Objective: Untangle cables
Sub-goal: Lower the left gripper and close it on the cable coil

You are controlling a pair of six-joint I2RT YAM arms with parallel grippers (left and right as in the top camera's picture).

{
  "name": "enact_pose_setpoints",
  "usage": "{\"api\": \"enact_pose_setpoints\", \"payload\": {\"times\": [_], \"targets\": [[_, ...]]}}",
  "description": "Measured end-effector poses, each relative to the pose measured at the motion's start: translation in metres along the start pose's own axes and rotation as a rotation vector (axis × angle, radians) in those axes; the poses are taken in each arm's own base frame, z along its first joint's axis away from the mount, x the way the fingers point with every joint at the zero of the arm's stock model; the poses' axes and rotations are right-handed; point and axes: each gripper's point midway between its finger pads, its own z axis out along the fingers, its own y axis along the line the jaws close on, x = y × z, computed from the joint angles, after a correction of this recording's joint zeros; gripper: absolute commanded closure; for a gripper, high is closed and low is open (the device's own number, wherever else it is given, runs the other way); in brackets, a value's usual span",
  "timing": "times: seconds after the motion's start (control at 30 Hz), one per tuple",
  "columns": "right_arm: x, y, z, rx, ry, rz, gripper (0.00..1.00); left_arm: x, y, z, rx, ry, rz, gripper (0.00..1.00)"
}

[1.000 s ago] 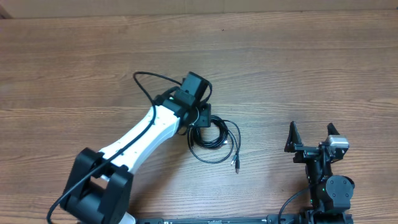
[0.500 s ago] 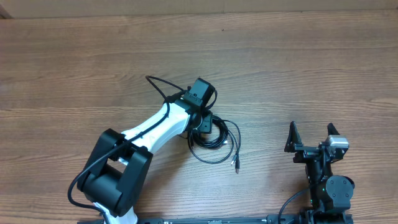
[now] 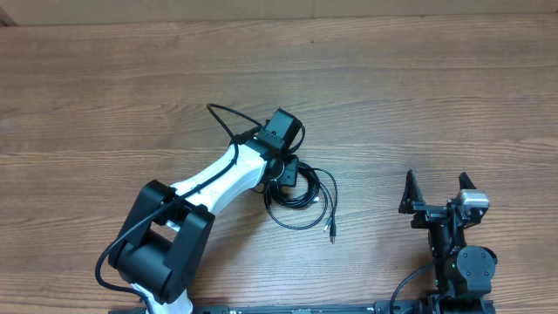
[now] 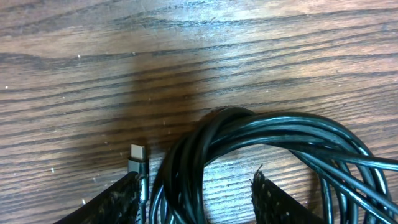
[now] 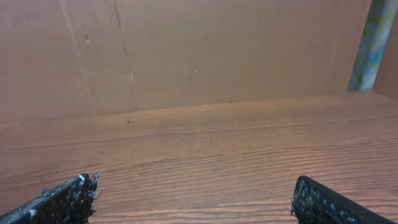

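While the left arm (image 3: 218,179) reaches in from 7 o'clock, its left gripper (image 3: 286,172) sits on the 11 o'clock edge of the cables (image 3: 301,196), jaws apart. The cables lie as one loose black coil on the table (image 3: 436,87), just off frame centre toward 5 o'clock. One strand leaves the coil at 3 o'clock and drops to a small metal plug (image 3: 331,231) lying flat on the wood at 5 o'clock of the coil. Wrist view: left gripper (image 4: 196,186) straddles the bundle, one finger on each side, wood visible between finger and cord on the 3 o'clock side. Cables (image 4: 249,134) here are several glossy strands looped together and running out toward 4 o'clock. A second silver plug (image 4: 136,154) sits at 9 o'clock of the bundle, right against the near finger, its cord going under the frame edge at 6 o'clock. Can't tell from either view whether the finger pads touch the strands. Right gripper (image 3: 438,187) is parked at 4 o'clock of the frame, well apart from the coil, jaws spread wide and nothing between them. Its own camera shows the right gripper (image 5: 193,190) over bare wood, facing a brown cardboard wall (image 5: 186,50) at 12 o'clock.
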Motion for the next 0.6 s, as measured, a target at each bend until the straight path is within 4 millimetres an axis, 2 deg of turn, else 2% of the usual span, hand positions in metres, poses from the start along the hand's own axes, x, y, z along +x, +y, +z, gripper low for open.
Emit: {"api": "enact_pose_setpoints", "payload": {"times": [0.4,0.6], "targets": [[-0.0001,0.0001,0.0,0.0,0.0,0.0,0.0,-0.0076,-0.0018,0.0011,0.007,-0.036,0.008,0.43],[0.0,0.0,0.0,0.0,0.0,0.0,0.0,-0.0079,-0.0016,0.0018,0.006,-0.039,0.018,0.56]]}}
